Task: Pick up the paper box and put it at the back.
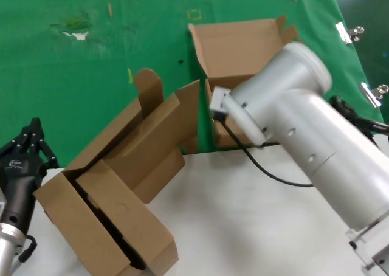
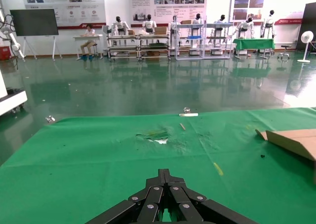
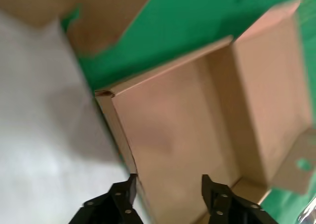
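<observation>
The paper box (image 1: pixel 243 45) lies open at the front edge of the green sheet (image 1: pixel 91 75), its lid raised toward the back. My right arm covers the box's front part in the head view. In the right wrist view my right gripper (image 3: pixel 168 184) is open at the box (image 3: pixel 197 120). One finger (image 3: pixel 126 189) is outside its near wall over the white tabletop, and the other (image 3: pixel 210 184) is inside the tray. My left gripper (image 1: pixel 27 145) is shut and empty at the far left, also seen in the left wrist view (image 2: pixel 164 174).
Brown cardboard boxes nested into one another (image 1: pixel 121 185) lie across the sheet's edge and the white tabletop (image 1: pixel 243 215), left of the paper box. Metal clips (image 1: pixel 347 33) sit along the sheet's right edge. A black cable (image 1: pixel 273 172) hangs under my right arm.
</observation>
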`<state>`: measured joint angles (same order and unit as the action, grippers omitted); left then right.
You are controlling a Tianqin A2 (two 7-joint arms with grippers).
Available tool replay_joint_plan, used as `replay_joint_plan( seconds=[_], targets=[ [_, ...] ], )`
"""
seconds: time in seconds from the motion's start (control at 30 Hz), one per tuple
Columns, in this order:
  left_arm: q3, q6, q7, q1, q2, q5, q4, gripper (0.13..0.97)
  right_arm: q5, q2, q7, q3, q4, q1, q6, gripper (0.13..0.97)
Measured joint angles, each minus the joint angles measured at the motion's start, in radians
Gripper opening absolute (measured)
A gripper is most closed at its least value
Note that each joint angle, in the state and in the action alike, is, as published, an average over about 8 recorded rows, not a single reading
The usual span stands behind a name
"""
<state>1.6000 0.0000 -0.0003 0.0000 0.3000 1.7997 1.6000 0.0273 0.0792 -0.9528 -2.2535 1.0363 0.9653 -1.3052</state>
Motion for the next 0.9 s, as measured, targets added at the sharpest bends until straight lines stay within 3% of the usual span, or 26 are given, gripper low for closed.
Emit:
replay_joint_plan(
  seconds=[0.47,0.53,0.7,0.9],
  targets=[
    [0.0,0.0,0.0,0.0,0.0,0.0,0.0,0.14,0.056,0.031,-0.067,0.349,0.515,-0.18,0.195,0.7],
    [0.0,0.0,0.0,0.0,0.0,0.0,0.0,0.14,0.073,0.04,-0.053,0.397,0.586,-0.222,0.212,0.751],
    [0.0,0.0,0.0,0.0,0.0,0.0,0.0,0.14,0.14,0.087,0.016,0.49,0.722,-0.319,0.221,0.768],
    [0.0,0.0,0.0,0.0,0.0,0.0,0.0,0.14,0.212,0.156,0.117,0.542,0.77,-0.41,0.216,0.869]
  ],
)
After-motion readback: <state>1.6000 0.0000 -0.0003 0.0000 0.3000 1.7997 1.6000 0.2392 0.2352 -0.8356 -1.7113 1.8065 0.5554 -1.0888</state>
